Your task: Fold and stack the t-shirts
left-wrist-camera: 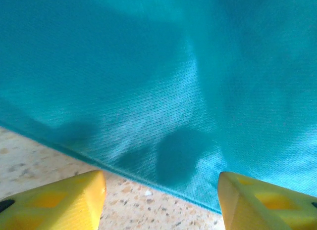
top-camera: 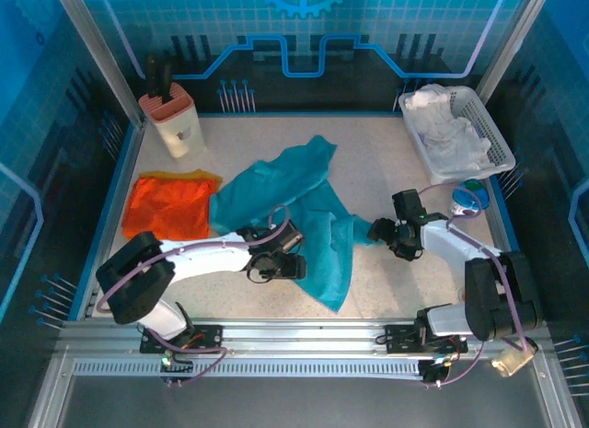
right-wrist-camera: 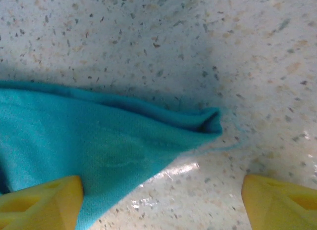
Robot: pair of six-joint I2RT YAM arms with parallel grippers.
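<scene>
Count: 2 t-shirts, 2 claws, 1 holder, 1 basket.

Far left: orange t-shirt (top-camera: 168, 205) lies flat-ish on the surface (top-camera: 368, 161), yellow edge along its back side, its right edge touching or just under the teal one. It is well apart from both claws. Behind it, a pale holder (top-camera: 172, 121) stands upright with dark handles sticking out.

Left claw (top-camera: 276, 262) sits low at the teal t-shirt's (top-camera: 304, 184) near-left edge. Top view: the arm body hides the tips, so the jaw gap isn't readable there. Left wrist view: left claw (left-wrist-camera: 161, 190) is spread wide with nothing between the yellow fingers (left-wrist-camera: 64, 203). The teal hem runs diagonally just ahead of the tips, speckled surface beneath them.

The teal t-shirt is mid-surface, unfolded and rumpled, running from back centre down toward the near edge, between the two claws.

Right claw (top-camera: 382, 233) is at the teal shirt's right-hand corner. Right wrist view: right claw (right-wrist-camera: 161, 200) is spread wide, not clamping. A folded teal corner (right-wrist-camera: 99, 146) reaches in from the left, and one finger (right-wrist-camera: 39, 203) overlaps the cloth. The other is over bare surface. Whether the finger touches the cloth, can't tell.

Back right: white basket (top-camera: 494, 138) holds crumpled white cloth.
</scene>
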